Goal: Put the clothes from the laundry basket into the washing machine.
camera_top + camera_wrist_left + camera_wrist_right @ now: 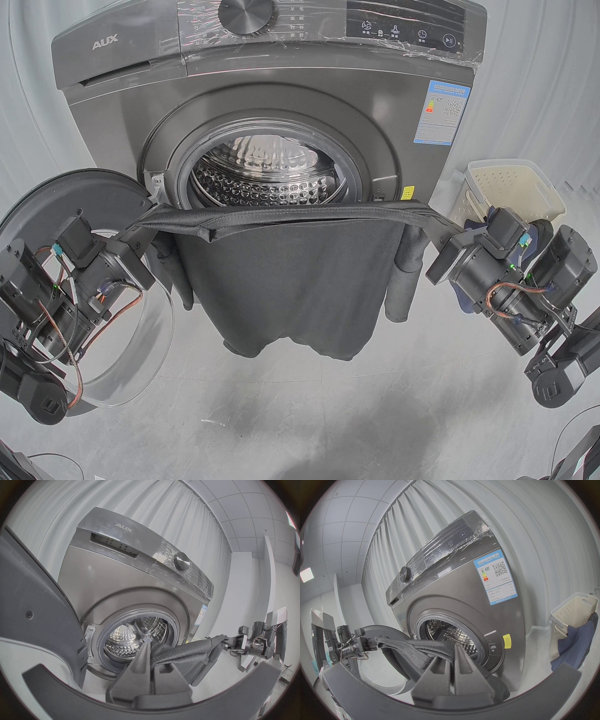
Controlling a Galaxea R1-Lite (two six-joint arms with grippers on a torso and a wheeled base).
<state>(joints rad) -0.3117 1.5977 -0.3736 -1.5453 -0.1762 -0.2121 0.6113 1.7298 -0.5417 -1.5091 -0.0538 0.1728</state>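
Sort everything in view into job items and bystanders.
Job: dark garment, held by left gripper and right gripper; washing machine, door open; laundry basket; blue cloth draped over its rim.
Bystanders: curtain; label on the machine.

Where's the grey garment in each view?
Head: garment stretched across the washer front at the drum opening's lower edge, between left gripper and right gripper.
Left wrist: runs from the near fingers to the right gripper.
Right wrist: runs from the near fingers to the left gripper.
Shared landmark: dial.
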